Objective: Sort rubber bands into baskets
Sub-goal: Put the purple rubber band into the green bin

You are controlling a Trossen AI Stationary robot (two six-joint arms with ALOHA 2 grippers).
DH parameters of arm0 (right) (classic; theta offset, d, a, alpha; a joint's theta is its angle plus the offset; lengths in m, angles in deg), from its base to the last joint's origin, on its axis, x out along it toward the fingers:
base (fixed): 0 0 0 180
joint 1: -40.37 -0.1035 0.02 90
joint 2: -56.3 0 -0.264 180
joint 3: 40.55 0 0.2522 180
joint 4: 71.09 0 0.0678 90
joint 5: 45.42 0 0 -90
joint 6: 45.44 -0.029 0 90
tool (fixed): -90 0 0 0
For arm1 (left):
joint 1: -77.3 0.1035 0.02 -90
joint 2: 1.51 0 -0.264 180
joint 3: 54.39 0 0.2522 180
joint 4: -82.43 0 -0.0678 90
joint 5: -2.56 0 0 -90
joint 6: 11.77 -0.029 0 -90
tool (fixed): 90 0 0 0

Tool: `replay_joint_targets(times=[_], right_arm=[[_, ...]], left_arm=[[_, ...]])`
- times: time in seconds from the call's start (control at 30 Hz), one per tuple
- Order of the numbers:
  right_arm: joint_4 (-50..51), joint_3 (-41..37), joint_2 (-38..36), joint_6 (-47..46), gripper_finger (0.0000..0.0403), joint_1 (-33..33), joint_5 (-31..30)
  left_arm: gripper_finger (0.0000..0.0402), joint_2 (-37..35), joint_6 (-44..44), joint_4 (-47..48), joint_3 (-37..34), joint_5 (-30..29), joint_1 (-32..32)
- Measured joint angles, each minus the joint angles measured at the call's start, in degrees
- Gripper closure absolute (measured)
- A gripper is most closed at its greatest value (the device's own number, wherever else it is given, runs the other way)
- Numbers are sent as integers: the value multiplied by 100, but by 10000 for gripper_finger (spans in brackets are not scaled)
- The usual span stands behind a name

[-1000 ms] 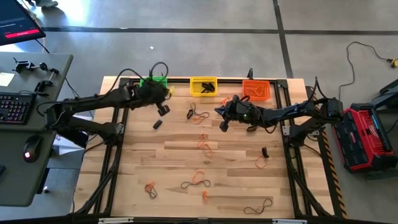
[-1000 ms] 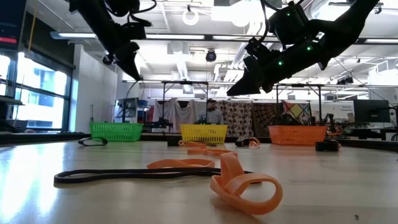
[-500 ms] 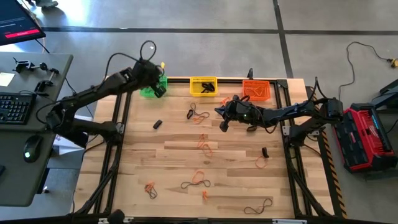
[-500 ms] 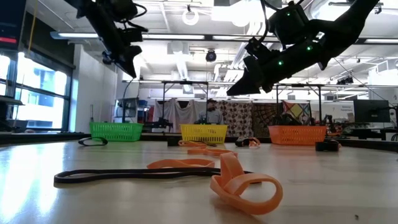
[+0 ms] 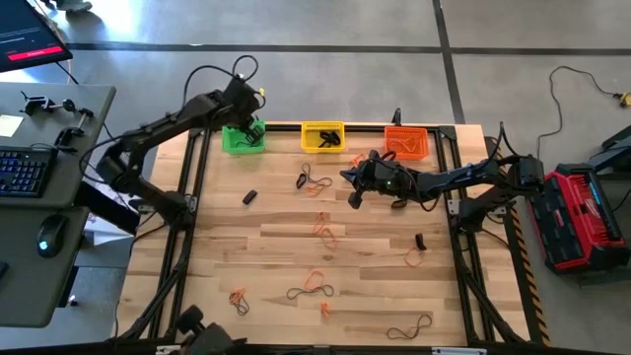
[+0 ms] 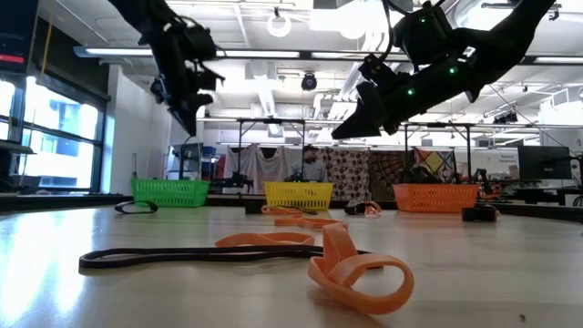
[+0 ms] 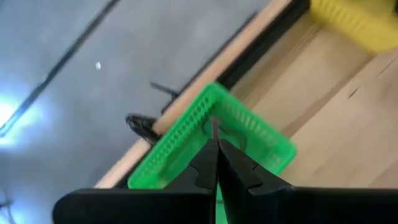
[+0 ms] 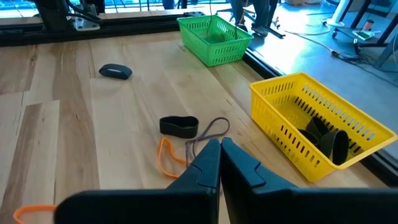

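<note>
Three baskets stand along the table's far edge: green (image 5: 242,138), yellow (image 5: 322,136) and orange (image 5: 406,143). Orange and dark rubber bands lie scattered on the wood, such as a tangled pair (image 5: 314,180) and a small black one (image 5: 249,197). My left gripper (image 7: 216,144) hangs above the green basket (image 7: 186,134), shut, with a thin sliver of rubber band at its tips. My right gripper (image 5: 347,179) hovers shut and holds nothing above the table, just past an orange and grey band pair (image 8: 186,149). Dark bands lie inside the yellow basket (image 8: 317,124). My left gripper pinches a rubber band between its two fingertips; only a short thin end (image 7: 214,127) sticks out past them, and the fingers hide everything else. The fingers slant down from above, over the green basket. The band is lifted clear.
More bands lie toward the near edge (image 5: 315,284) (image 5: 237,299) (image 5: 409,325), and a black and an orange band lie close to the low camera (image 6: 355,269). A black frame rail (image 5: 187,197) runs along each side of the table. A desk with a keyboard (image 5: 25,168) stands left of the table.
My left gripper has swung from over the table near the small black band toward the far left corner and now hangs over the green basket. It has turned as it went and stayed shut. My right arm has kept still.
</note>
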Motion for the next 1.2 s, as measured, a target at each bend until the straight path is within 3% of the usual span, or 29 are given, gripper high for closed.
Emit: replay_joint_targets(times=[0.83,1.2], right_arm=[[-6,0,0,42,402,0,-2],[-4,0,0,43,402,0,0]], left_arm=[[401,1400,141,196,-204,714,596],[401,1648,140,143,-205,852,714]])
